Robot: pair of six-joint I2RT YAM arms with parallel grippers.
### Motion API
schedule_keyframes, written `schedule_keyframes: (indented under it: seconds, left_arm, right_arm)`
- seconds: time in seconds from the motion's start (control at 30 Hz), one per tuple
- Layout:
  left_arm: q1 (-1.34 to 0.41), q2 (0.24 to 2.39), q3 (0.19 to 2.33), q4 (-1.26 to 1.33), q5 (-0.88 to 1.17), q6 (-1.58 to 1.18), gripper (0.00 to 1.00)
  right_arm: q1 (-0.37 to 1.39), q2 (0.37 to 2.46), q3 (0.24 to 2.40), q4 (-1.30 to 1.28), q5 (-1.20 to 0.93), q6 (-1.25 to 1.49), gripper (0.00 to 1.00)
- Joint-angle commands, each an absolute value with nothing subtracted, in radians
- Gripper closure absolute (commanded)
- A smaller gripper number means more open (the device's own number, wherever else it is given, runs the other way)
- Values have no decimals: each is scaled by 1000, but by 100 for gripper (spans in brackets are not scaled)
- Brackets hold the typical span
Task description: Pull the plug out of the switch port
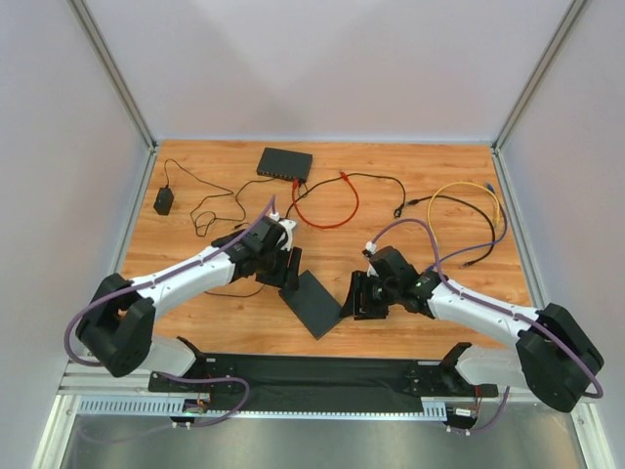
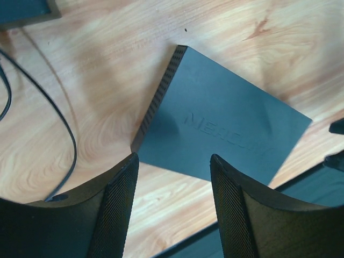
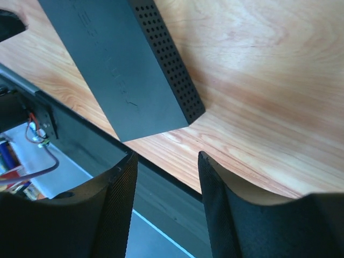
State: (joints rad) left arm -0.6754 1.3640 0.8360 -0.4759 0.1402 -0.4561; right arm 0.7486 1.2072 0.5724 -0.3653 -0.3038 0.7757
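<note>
The left gripper [image 2: 173, 161] hangs with its jaws partly apart and nothing between them; a thin black cable [image 2: 69, 140] loops on the wood off to its left, and I cannot tell whether its end carries the plug. Just ahead of the left gripper's fingertips, and reaching across to the right gripper, the dark switch [image 2: 226, 123] lies flat on the table [image 1: 215, 156], its vented edge towards the left fingers; its ports show in neither wrist view, and from above no lead visibly enters it, so the plug looks to be out of it already. The right gripper [image 3: 166, 157] hovers at the switch's other end, jaws likewise parted and empty, the vented side just beyond its tips. The step in hand reads as closing in on the switch; to do it well, line up the jaws before closing; bring each wrist in gently so no finger shoves the box; keep the left fingers off the loose cable.
</note>
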Motion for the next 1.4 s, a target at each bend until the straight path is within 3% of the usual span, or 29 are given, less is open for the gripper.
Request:
schedule_keyframes:
  seconds: [0.0, 0.33, 0.6, 0.97, 1.37]
  left_arm:
    - [-667, 1422, 891, -474, 149, -351, 36]
    - [-666, 1528, 922, -442, 117, -354, 36]
    - [-669, 1557, 861, -391, 211, -429, 40]
    - [-854, 1558, 818, -279, 298, -598, 47]
    - [-1071, 1755, 1060, -212, 370, -693, 51]
  right_arm:
    - [752, 1218, 535, -232, -383, 847, 49]
    - [752, 1390, 423, 159, -442, 1015, 47]
    - [749, 1430, 422, 187, -396, 1043, 50]
    - [698, 1341, 518, -127, -261, 898, 52]
    - [522, 1151, 531, -564, 66, 742, 52]
